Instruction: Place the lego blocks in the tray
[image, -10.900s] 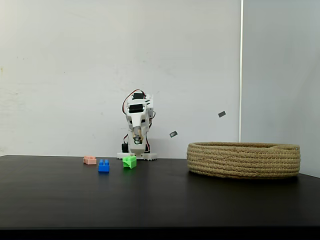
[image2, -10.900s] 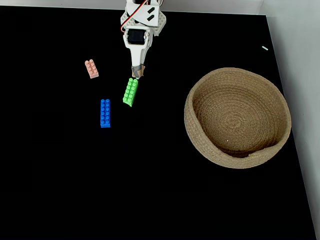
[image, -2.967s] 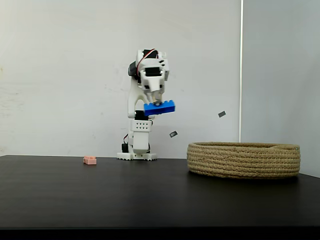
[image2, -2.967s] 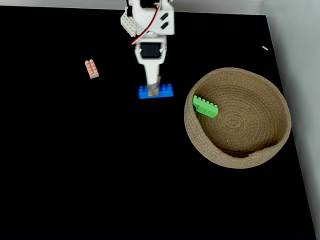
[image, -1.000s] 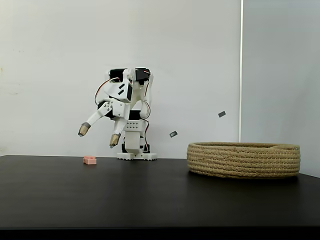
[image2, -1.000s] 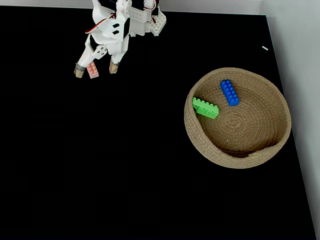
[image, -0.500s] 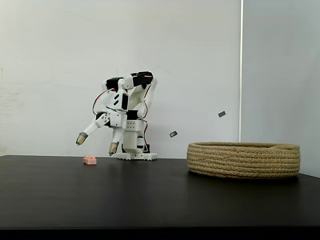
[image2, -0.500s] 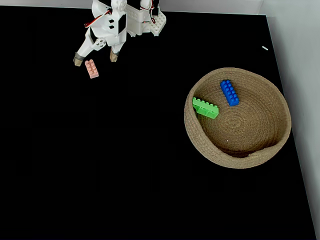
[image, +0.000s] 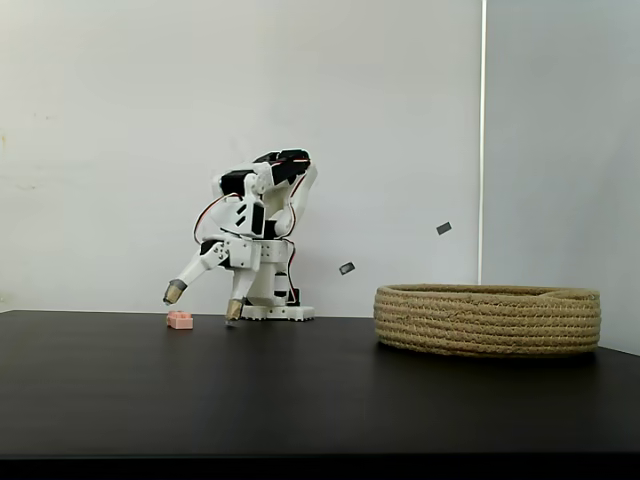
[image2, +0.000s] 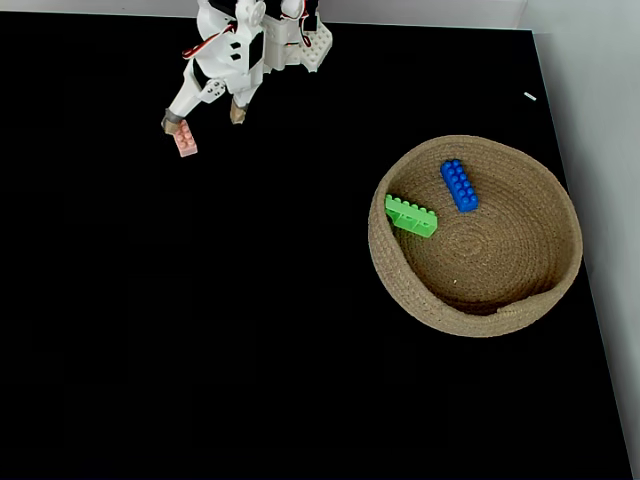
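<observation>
Black surface, one pink brick (image2: 186, 144) left.
Our gripper (image2: 205, 118) is wide apart; we should center it over the brick, then squeeze.

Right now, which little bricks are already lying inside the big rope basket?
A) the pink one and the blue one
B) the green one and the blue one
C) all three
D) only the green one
B: in the view from above, the green brick and the blue brick lie inside the basket, while the pink brick sits on the table by the open claw.
</observation>
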